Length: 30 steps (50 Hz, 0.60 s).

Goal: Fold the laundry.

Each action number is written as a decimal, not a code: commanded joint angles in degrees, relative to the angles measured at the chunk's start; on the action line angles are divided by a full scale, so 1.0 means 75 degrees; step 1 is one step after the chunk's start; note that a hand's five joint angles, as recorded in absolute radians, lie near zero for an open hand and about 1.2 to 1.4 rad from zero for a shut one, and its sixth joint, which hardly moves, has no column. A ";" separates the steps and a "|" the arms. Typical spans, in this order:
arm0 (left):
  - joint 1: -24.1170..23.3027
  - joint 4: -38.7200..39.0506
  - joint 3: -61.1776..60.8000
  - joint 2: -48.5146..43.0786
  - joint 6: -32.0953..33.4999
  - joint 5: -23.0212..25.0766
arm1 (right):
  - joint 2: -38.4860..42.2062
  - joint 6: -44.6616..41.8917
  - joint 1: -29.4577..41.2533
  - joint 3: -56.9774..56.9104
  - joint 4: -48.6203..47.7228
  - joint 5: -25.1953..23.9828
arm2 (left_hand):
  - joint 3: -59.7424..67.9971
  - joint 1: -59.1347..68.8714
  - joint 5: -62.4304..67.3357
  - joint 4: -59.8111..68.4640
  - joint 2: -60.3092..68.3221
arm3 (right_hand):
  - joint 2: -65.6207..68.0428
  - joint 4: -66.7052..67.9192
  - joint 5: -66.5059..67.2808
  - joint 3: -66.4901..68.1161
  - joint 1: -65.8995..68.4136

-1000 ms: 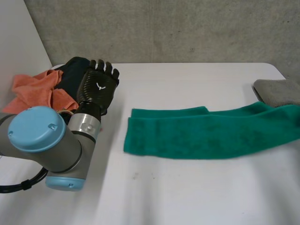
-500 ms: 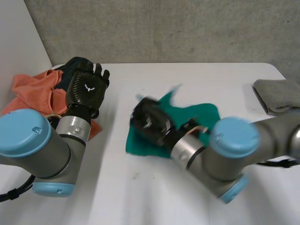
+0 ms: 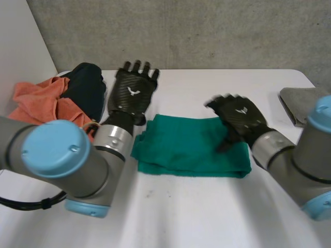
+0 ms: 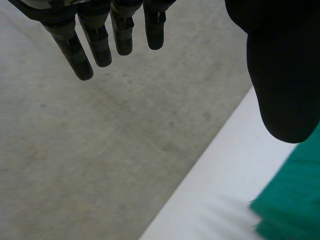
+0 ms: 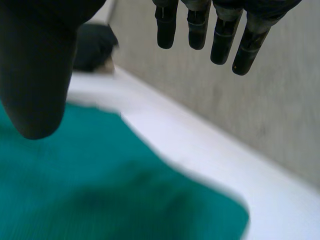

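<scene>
Green towel (image 3: 191, 147) lies at the middle of the white table (image 3: 207, 212), doubled over into a short block; a second ago it stretched as a long strip out toward 3 o'clock. Right hand (image 3: 240, 118) hovers over the towel's 3 o'clock end, fingers loose and spread, grasping nothing; half a second ago it was at the 9 o'clock end. Left hand (image 3: 132, 95) is released too, fingers straight, at the towel's 11 o'clock; it has left the orange cloth (image 3: 39, 101) and dark cloth (image 3: 85, 88) at the table's 10 o'clock. Grey towel (image 3: 297, 101) sits at 3 o'clock.
</scene>
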 commanded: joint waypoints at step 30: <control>0.0499 -0.0895 -0.0589 0.0610 -0.0143 -0.0165 | 0.1157 -0.6353 0.2366 -0.0592 -0.1426 -0.0461 | -0.0236 -0.0084 -0.0311 -0.0170 -0.0186 | 0.8984 0.8868 0.8855 0.9046 0.9144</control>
